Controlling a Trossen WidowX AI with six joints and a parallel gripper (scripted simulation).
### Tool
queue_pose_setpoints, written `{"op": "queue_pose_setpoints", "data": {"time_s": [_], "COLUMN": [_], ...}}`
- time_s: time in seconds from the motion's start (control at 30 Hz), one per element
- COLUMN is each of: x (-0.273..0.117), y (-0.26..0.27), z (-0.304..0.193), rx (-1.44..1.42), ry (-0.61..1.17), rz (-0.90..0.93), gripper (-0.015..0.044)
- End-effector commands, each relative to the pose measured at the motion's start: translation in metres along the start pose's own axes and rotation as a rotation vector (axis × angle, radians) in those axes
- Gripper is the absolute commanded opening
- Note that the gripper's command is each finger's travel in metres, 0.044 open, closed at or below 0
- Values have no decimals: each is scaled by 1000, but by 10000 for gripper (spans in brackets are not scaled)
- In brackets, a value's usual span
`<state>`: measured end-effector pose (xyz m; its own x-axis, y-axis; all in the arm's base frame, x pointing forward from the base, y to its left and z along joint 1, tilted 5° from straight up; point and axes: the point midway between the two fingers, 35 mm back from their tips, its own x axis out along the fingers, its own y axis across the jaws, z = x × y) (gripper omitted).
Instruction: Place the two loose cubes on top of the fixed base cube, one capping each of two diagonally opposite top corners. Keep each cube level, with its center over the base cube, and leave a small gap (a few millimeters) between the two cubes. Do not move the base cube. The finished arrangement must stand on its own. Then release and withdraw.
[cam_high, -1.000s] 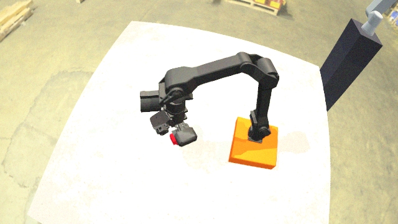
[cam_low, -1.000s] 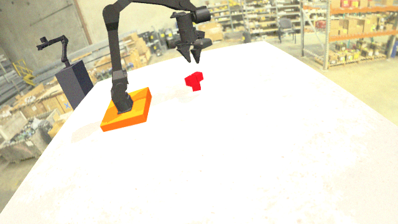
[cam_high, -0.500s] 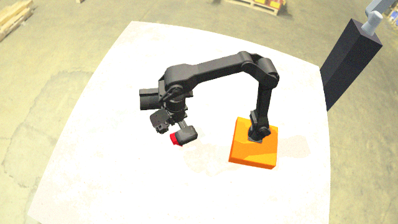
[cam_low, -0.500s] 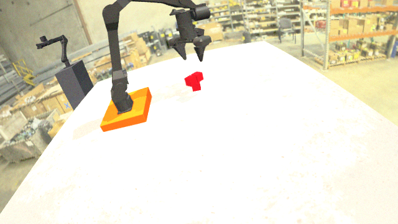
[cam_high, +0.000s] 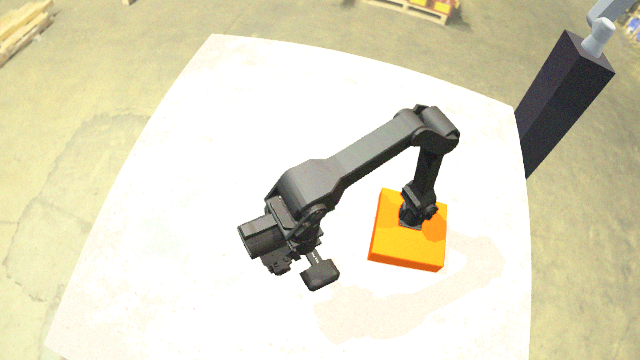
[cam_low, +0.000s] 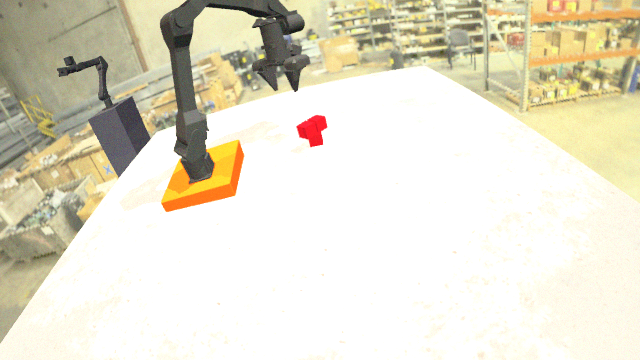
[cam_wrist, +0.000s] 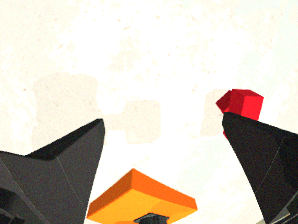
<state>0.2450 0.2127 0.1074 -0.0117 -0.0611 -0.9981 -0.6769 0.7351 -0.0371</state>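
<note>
Two red cubes, the left one (cam_low: 305, 129) and the right one (cam_low: 320, 121), sit on opposite corners of the red base cube (cam_low: 315, 140) and look level. Any gap between them is too small to tell. In the wrist view one upper cube (cam_wrist: 247, 103) shows beside the right finger, which hides most of the other; a dark red piece of the base cube (cam_wrist: 223, 103) shows at its left. My gripper (cam_low: 285, 90) (cam_wrist: 165, 121) is open and empty, above and to one side of the stack. In the top view the cubes are hidden by the gripper and arm.
My arm stands on an orange block (cam_high: 395, 240) (cam_low: 227, 187) (cam_wrist: 132, 197). A dark pillar (cam_high: 560, 100) (cam_low: 120, 130) with another arm stands beyond the edge of the white table (cam_high: 165, 200) (cam_low: 400, 225).
</note>
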Motion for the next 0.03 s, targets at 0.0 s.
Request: {"op": "queue_pose_setpoints", "data": {"time_s": [0.0], "x": [1], "y": [-1], "z": [-1], "rx": [24], "ry": [4], "rz": [0], "gripper": [400]}}
